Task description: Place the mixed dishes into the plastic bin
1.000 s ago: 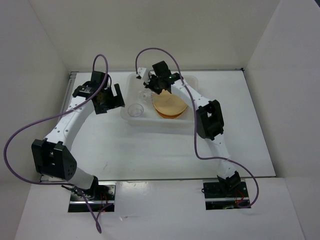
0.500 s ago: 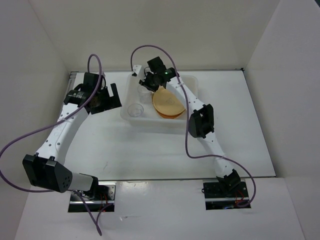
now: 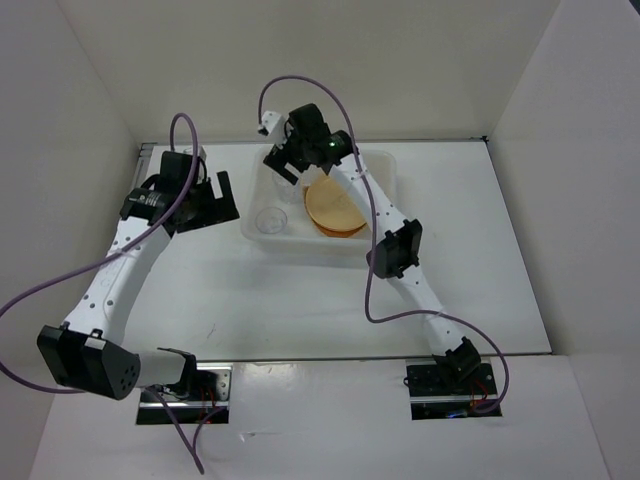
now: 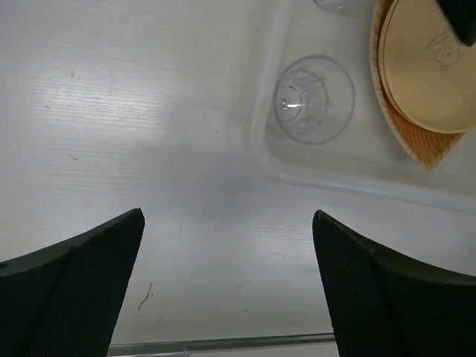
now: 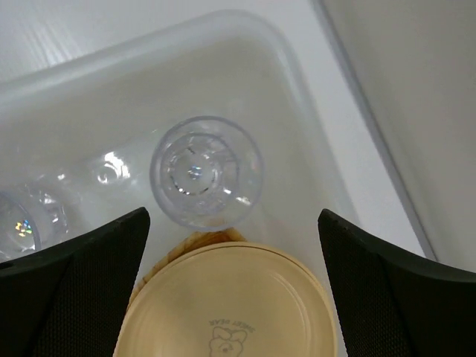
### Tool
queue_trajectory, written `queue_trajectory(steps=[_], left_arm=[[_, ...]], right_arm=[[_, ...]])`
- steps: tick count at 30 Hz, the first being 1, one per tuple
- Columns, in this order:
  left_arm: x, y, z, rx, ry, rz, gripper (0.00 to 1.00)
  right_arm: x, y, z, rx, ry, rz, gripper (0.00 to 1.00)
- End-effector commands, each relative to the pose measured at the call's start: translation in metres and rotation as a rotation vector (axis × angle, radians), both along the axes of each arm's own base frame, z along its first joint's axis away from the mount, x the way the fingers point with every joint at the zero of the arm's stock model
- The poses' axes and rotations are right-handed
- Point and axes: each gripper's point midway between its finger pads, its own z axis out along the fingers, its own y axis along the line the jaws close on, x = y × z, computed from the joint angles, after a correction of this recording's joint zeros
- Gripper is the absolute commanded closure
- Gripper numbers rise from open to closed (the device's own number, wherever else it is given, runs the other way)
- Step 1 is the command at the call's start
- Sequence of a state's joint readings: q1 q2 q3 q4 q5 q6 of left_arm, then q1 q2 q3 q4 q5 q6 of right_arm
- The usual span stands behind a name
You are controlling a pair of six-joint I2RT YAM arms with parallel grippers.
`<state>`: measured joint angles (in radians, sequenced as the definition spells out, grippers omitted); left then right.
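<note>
The plastic bin point(image 3: 386, 195) sits at the back of the table. In it lies a stack of orange-tan plates point(image 3: 335, 208), the top one printed with a small bear point(image 5: 230, 309). One clear cup point(image 5: 206, 171) stands upright in the bin's left part, just left of the plates. A second clear cup point(image 3: 268, 220) stands in the near-left corner point(image 4: 314, 98). My right gripper point(image 5: 234, 290) hovers open over the plates and far cup, holding nothing. My left gripper point(image 4: 227, 290) is open above the bare table left of the bin point(image 4: 256, 137).
White walls close in the table on three sides. A metal strip point(image 4: 223, 343) edges the table below the left fingers. Purple cables loop off both arms point(image 3: 290, 85).
My right gripper has opened and let go of the clear cup, which now stands in the bin. The right wrist shifted left and back. My left arm drew back to the left.
</note>
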<state>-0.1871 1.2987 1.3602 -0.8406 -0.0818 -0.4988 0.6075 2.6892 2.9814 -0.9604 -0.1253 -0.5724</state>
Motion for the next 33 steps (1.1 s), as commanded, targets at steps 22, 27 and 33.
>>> queue_trajectory(steps=[22,27,33], left_arm=[[-0.044,0.028,0.054,0.059,-0.43,0.002,0.0],[-0.06,0.032,0.087,0.072,-0.52,-0.013,0.0],[-0.087,0.034,0.086,0.029,-0.526,0.003,0.0]], right_arm=[[-0.12,-0.15,0.202,-0.013,-0.088,-0.434,0.02],[-0.15,-0.178,0.19,-0.079,-0.054,-0.454,0.02],[-0.185,-0.216,0.191,-0.103,-0.091,-0.509,0.02]])
